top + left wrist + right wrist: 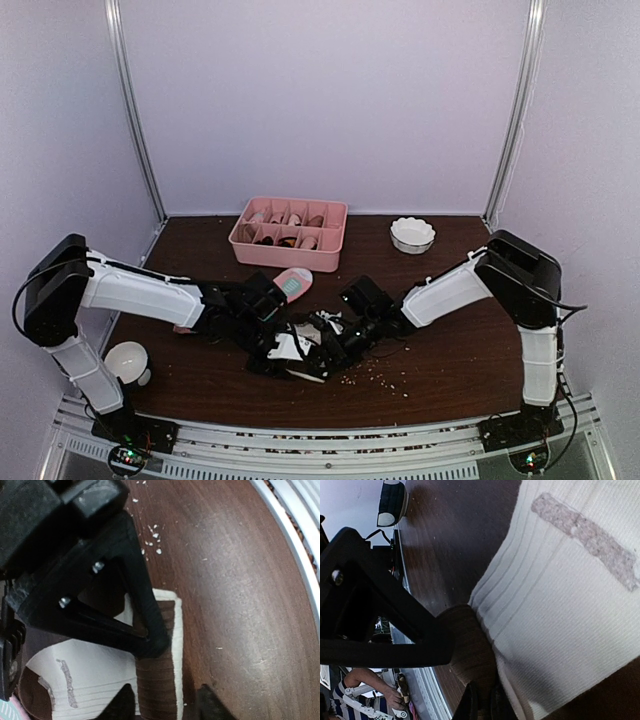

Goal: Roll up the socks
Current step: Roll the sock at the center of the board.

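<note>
The cream sock (291, 346) lies at the table's middle, between both grippers. My left gripper (165, 707) stands open over its dark brown cuff (155, 680). One fingertip touches the cuff's left side and the other stands a little off its white edge. My right gripper (485, 707) is shut, pinching the brown end (470, 650) of the same sock. Its white ribbed body (560, 605) spreads to the right. In the top view, the left gripper (278, 348) and right gripper (320, 352) nearly meet. The pink sock (294, 283) lies apart, behind them.
A pink divided tray (335, 232) stands at the back centre, with a white scalloped bowl (412, 234) to its right. A white cup (128, 362) sits by the left arm's base. Crumbs (382, 378) dot the table in front of the right gripper.
</note>
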